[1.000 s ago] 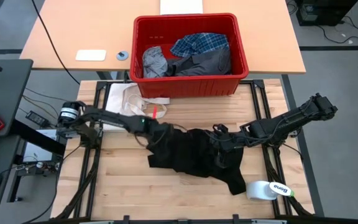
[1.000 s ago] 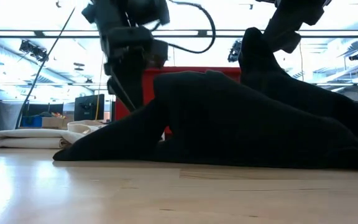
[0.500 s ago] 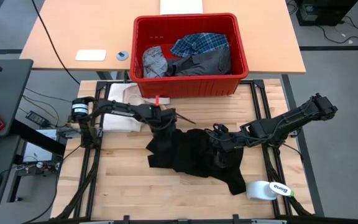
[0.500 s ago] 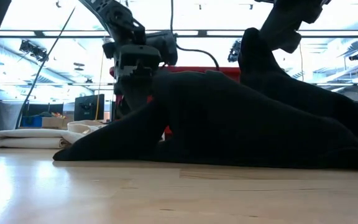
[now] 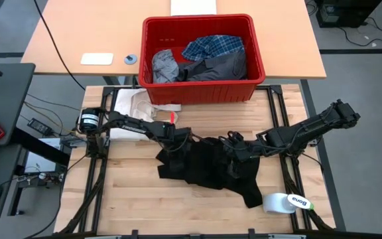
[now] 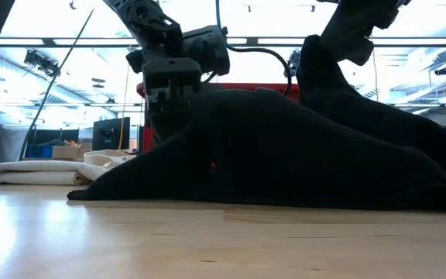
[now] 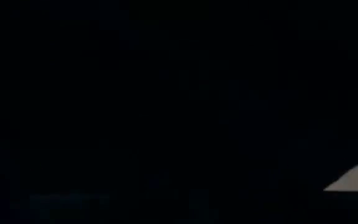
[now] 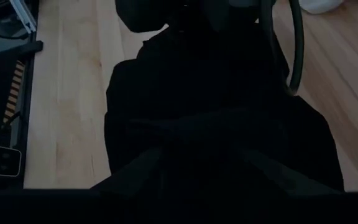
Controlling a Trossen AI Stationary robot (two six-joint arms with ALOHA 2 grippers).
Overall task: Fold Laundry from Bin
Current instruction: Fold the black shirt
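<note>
One black garment (image 5: 204, 166) lies rumpled on the bench (image 5: 131, 199) just in front of the red bin (image 5: 203, 86), the left gripper (image 5: 178, 137) pinched shut on its near-bin edge and the right gripper (image 5: 234, 151) over the cloth, grip unclear. Pulling unevenly could bunch the cloth or drag it against the white Bona bottle (image 5: 285, 202); the cream cloth (image 5: 132, 106) lies beside the bin.

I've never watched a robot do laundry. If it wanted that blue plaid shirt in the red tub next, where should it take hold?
Probably the raised crumple at the plaid shirt's middle, coming straight down from above. It lies on top of the pile in the red bin, whose walls block any sideways approach, and the bunched folds give something to pinch. The dark grey garment lies close beside it, so keep to the plaid.
</note>
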